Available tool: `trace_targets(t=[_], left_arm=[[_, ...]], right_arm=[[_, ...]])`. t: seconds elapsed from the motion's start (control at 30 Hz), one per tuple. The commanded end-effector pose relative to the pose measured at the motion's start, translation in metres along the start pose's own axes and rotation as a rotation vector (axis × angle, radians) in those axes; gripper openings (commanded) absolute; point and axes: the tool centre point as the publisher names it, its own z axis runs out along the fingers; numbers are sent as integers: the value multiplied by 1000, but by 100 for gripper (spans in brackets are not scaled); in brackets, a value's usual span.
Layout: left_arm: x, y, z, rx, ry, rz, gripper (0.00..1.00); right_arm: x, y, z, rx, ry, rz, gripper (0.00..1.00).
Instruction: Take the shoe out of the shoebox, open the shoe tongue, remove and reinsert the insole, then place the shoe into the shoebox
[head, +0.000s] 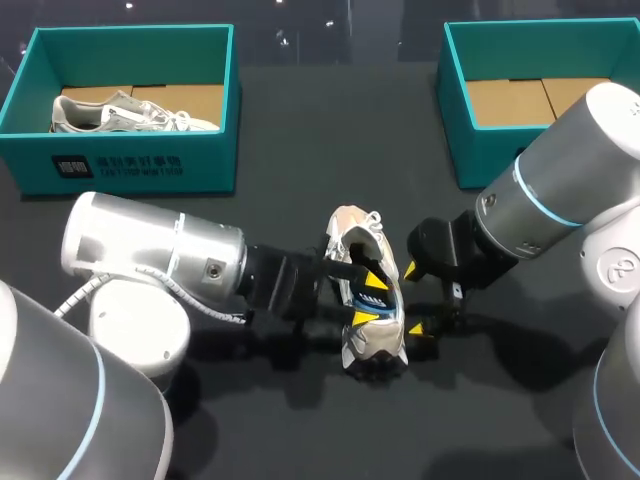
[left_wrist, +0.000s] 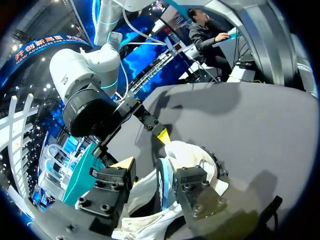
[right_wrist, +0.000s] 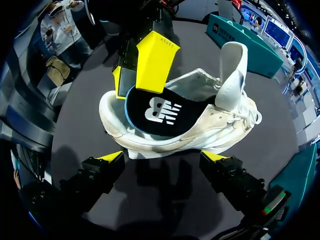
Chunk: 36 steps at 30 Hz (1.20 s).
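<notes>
A pale, worn shoe (right_wrist: 200, 127) stood on its sole in the middle of the dark table (head: 300, 130), outside both boxes, its tongue (right_wrist: 231, 70) pulled upright and its mouth wide; the black insole (right_wrist: 160, 112), rimmed in blue, lay inside with its heel end lifted toward the collar; the left gripper (head: 372, 300) reached in from the side, fingers apart within the mouth, one yellow tip on the insole's heel end and the other by the heel wall; the raised edge stood between them, against one finger only as far as could be seen, so no pinch from both sides showed; the right gripper (right_wrist: 162, 160) hung just beside the shoe's near flank, spread wide, holding nothing and touching nothing; the step in hand looked like the insole work, though whether it was coming out or going back could not be told; to do it well, the left fingers would likely need to close squarely on the raised heel edge while the right gripper steadied the shoe's side, lest the light shoe lift or tip; the draw should probably follow the shoe's length, so the forefoot slides from under the tongue without folding; far left, the left shoebox (head: 130, 165), teal, held another pale shoe (head: 120, 112) on brown cardboard; far right, the right shoebox (head: 485, 150) showed only bare cardboard, the right arm hiding part of it.
</notes>
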Motion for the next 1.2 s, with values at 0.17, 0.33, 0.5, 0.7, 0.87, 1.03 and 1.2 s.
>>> trace_targets(t=[0.17, 0.33, 0.5, 0.7, 0.87, 1.03, 1.2], left_arm=[[3, 11, -16, -64, 133, 6, 42], [7, 18, -31, -97, 160, 2, 40], [9, 21, -52, -124, 206, 7, 40], [8, 22, -81, -131, 277, 0, 41], [4, 19, -104, -123, 346, -6, 41], [-1, 13, -127, -136, 414, 19, 42], [-6, 12, -148, -172, 483, 63, 13]], right_arm=[[2, -14, -23, 18, -4, 4, 100], [4, -26, -40, 36, -8, 13, 100], [7, -42, -59, 54, -17, 38, 100], [9, -54, -76, 75, -24, 56, 100], [8, -60, -86, 85, -30, 56, 100], [7, -61, -88, 83, -23, 58, 100], [7, -61, -88, 83, -23, 58, 100]])
